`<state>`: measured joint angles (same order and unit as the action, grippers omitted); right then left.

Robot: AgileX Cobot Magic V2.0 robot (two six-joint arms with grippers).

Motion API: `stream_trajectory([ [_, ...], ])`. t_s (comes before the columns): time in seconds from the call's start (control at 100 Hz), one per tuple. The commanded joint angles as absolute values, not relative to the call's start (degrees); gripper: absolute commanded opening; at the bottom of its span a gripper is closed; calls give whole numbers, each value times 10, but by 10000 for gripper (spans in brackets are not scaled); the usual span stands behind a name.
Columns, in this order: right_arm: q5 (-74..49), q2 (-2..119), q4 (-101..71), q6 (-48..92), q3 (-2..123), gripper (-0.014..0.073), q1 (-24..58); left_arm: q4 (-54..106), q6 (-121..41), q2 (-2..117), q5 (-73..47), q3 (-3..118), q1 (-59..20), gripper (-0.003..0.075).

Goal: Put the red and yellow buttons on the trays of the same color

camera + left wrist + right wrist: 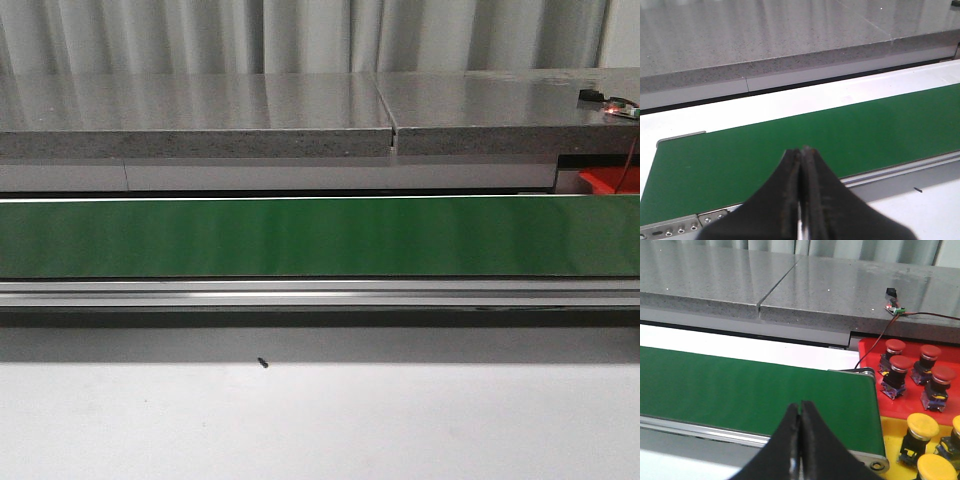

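Both black tapered end effectors, left [801, 165] and right [799, 415], pressed closed, empty, above smooth green conveyor belt [300, 238]; domed red buttons [912, 367] on glossy red tray [871, 347].

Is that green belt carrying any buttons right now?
Empty. The green belt shows bare in all three views; the red buttons and yellow buttons already sit on matching trays beyond its end.

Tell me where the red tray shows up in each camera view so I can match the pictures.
Front view: only a corner of the red tray shows at the right edge, past the belt's end.
Left wrist view: not in it.
Right wrist view: the red tray sits beyond the belt's end, holding red buttons.
Shared landmark: the green conveyor belt.
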<state>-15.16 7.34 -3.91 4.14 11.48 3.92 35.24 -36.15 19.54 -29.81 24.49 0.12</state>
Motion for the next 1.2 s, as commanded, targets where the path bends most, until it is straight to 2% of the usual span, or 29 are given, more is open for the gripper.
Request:
stream_trajectory([
  [0.0, -95, 36, -30, 39, 99, -68, 40, 366, -360, 200, -261, 260, -3, -20],
  [0.12, -86, -18, -32, 39, 58, -68, 40, 366, -360, 200, -261, 260, -3, -20],
  [0.36, -3, -14, -33, 20, -6, -68, 39, 366, -360, 200, -261, 260, -3, -20],
  [1.19, -5, -14, -33, 19, -6, -68, 39, 366, -360, 200, -261, 260, -3, -20],
])
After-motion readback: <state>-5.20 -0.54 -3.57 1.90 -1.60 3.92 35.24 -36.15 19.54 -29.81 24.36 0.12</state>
